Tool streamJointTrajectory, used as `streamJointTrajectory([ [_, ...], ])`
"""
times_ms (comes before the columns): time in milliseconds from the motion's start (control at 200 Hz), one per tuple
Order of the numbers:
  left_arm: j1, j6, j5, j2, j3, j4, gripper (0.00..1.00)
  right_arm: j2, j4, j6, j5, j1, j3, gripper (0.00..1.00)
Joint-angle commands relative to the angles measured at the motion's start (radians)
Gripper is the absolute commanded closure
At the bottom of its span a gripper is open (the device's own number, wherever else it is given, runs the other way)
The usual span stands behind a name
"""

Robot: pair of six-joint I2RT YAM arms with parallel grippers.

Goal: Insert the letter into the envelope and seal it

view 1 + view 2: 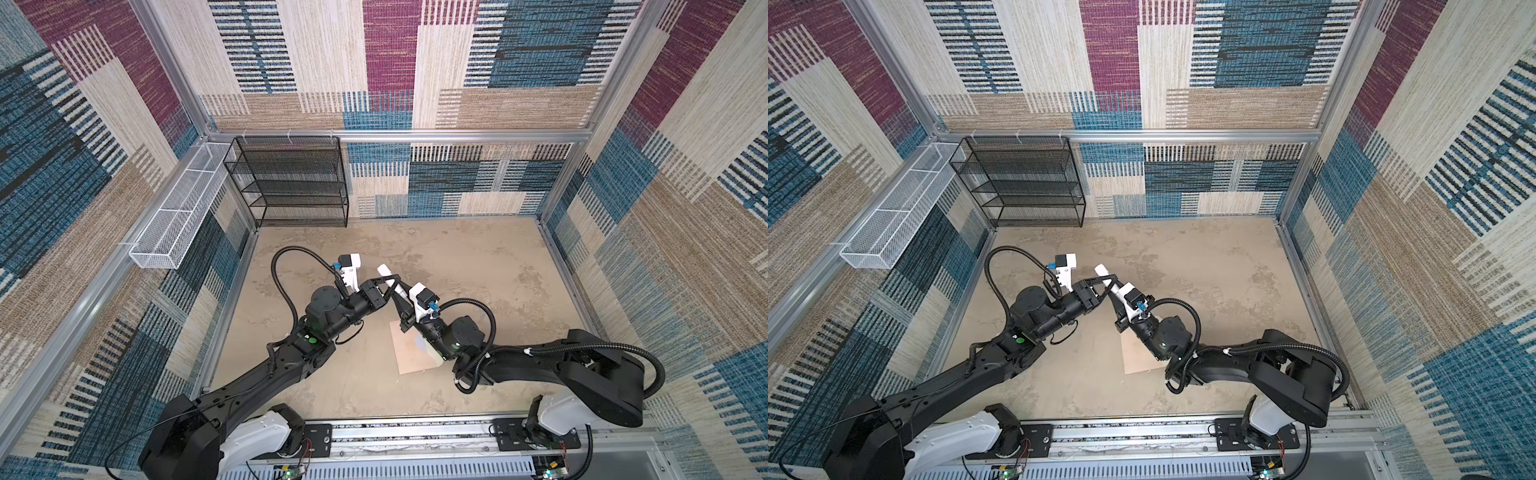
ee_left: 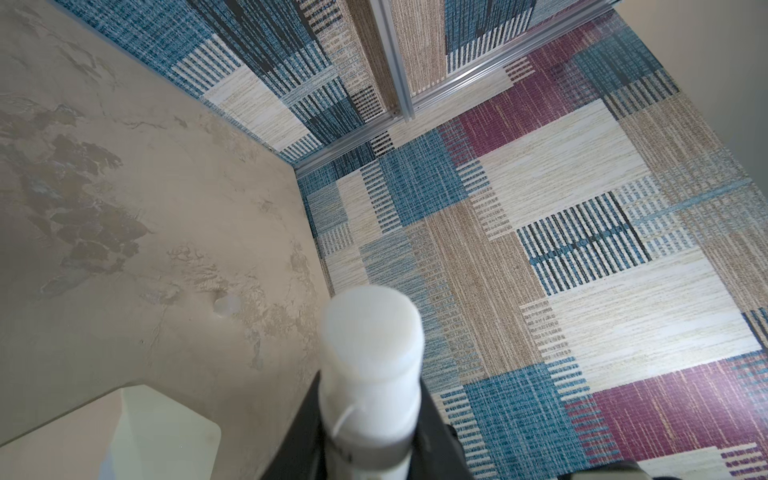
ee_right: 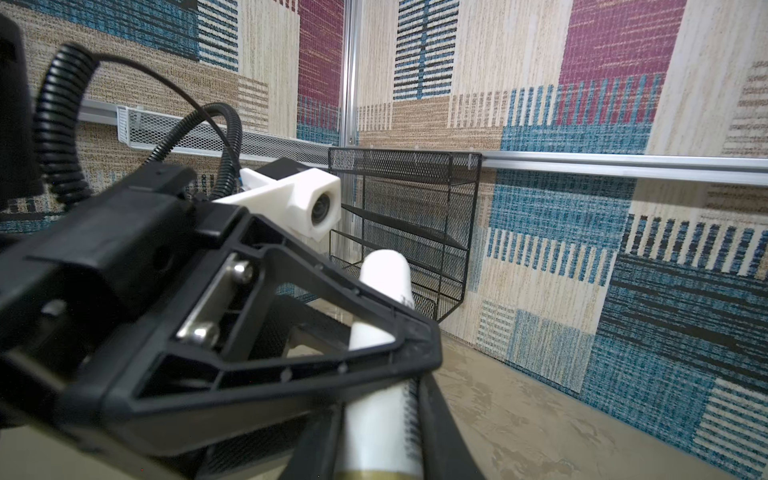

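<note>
Envelope (image 1: 415, 353), peach paper: flat on table (image 1: 498, 270) beneath the right arm, letter not visible; light, limp, easily creased, best pinched at flap edge; left gripper (image 1: 390, 282) and right gripper (image 1: 398, 297) both clamped on white tube (image 1: 384, 272) nearby.

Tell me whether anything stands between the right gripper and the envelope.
Nothing on the table stands between them, but the right gripper is shut on the white tube, which the left gripper also grips. The envelope lies flat below the right arm; those jaws probably must let the tube go first.
</note>
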Motion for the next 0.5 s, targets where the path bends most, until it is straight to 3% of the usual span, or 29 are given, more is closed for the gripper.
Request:
streamJointTrajectory([
  [0,-0.006,-0.007,0.113,-0.011,-0.004,0.049,0.94,-0.012,-0.075,0.016,0.045,-0.006,0.010,0.83],
  [95,-0.004,0.014,0.095,-0.034,-0.006,0.029,0.76,-0.047,-0.152,0.028,0.039,-0.006,0.022,0.86],
  [225,-0.001,0.144,0.051,-0.107,0.046,-0.211,0.49,-0.145,-0.427,0.127,0.046,-0.019,0.081,0.86],
  [406,0.002,0.345,-0.084,-0.267,0.086,-0.535,0.34,-0.350,-0.748,0.201,0.063,-0.056,0.118,0.86],
  [496,0.004,0.422,-0.116,-0.321,0.101,-0.657,0.32,-0.430,-0.963,0.258,0.069,-0.096,0.180,0.85],
])
